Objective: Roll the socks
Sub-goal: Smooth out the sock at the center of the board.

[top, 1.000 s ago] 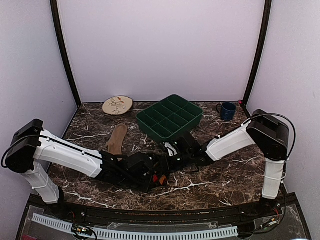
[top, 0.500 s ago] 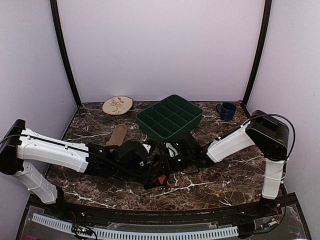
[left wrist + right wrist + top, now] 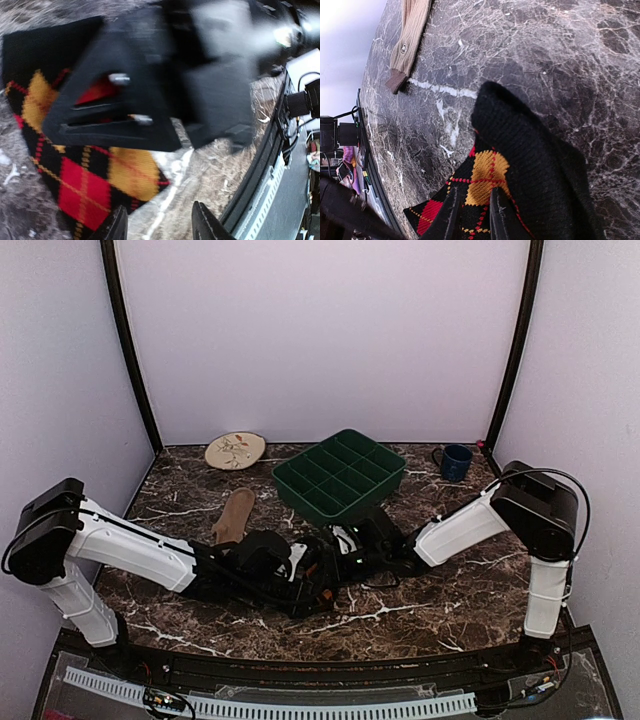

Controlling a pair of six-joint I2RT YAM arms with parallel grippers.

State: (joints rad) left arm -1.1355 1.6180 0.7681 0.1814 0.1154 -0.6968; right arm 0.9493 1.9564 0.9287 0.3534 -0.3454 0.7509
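Right gripper: clenched on a fold of the argyle sock; I see its two fingers nipping the patterned fabric low over the table.
Left gripper: released, fingers spread with only bare marble between them, just beside the sock's corner.
Argyle sock: front centre of the marble table, between my two wrists. One part is humped into a black fold and the diamond end lies flat. I judge the roll barely begun.
Tan sock: a flat strip, well apart to the left rear, nothing touching it.
Risk, unrolling: the soft fold may spring open if I loosen the right fingers before the left ones pin it.
Risk, collision: both wrists crowd over one small sock, and a blurred black gripper body fills my left wrist view, so a careless closing move could knock metal on metal.
Risk, dragging: pulling instead of turning would slide the sock along the slick marble.
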